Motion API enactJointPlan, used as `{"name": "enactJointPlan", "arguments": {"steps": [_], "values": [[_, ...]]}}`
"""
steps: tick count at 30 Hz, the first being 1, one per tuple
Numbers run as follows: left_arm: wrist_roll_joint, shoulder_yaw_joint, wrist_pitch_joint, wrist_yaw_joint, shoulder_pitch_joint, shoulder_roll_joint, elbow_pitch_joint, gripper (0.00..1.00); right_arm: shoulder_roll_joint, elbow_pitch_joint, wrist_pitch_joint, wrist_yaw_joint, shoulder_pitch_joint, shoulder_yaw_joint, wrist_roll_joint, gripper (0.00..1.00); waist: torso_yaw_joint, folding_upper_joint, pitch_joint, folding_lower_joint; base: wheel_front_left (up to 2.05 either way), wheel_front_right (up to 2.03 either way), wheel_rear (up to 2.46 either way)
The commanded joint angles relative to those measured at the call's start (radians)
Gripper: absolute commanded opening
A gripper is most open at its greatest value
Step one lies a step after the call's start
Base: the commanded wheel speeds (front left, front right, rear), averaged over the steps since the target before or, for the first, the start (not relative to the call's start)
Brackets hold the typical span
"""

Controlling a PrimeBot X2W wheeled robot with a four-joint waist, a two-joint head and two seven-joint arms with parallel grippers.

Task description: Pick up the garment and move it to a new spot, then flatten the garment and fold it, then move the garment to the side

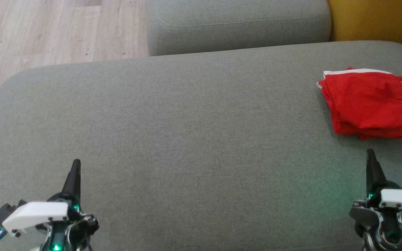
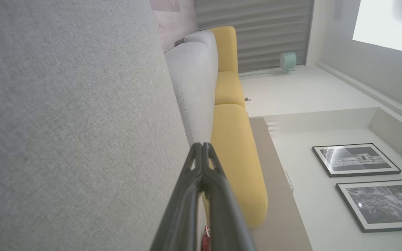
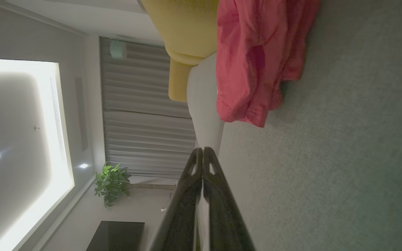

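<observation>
Red garment point(image 1: 368, 104) is seen folded at the far right of the grey seat point(image 1: 187, 122), w/ white trim along its far edge and part of a number print at its right. It's cut off by the right edge of the head view. Layers are stacked, edges a bit uneven on the near side. Right gripper point(image 1: 370, 152) is held just near of the garment, apart from it, no contact made. Its fingers are pressed together tip to tip, nothing gripped btwn them, as the right wrist view confirms. Left gripper point(image 1: 76, 162) is parked at the near left, well apart from the garment, fingers likewise closed up, nothing held. Both are pointed toward the far side. A second grey cushion point(image 1: 236, 24) is seen beyond the seat, yellow cushion point(image 1: 375, 17) at far right, wood floor point(image 1: 47, 31) at far left.
</observation>
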Motion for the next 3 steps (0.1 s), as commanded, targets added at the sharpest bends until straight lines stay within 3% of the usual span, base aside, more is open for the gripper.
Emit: {"name": "enactJointPlan", "arguments": {"steps": [1,3], "values": [[-0.037,0.044,0.013,-0.012,-0.064,0.008,-0.039,0.00,0.006,-0.047,0.012,0.007,-0.054,0.011,0.036,0.00,0.000,0.0000,0.001,0.0000,0.00,0.00,0.00],[-0.060,0.048,0.018,-0.014,-0.066,0.008,-0.041,0.00,0.009,-0.049,0.018,0.007,-0.055,0.007,0.056,0.00,0.000,0.0000,0.002,0.0000,0.00,0.00,0.00]]}}
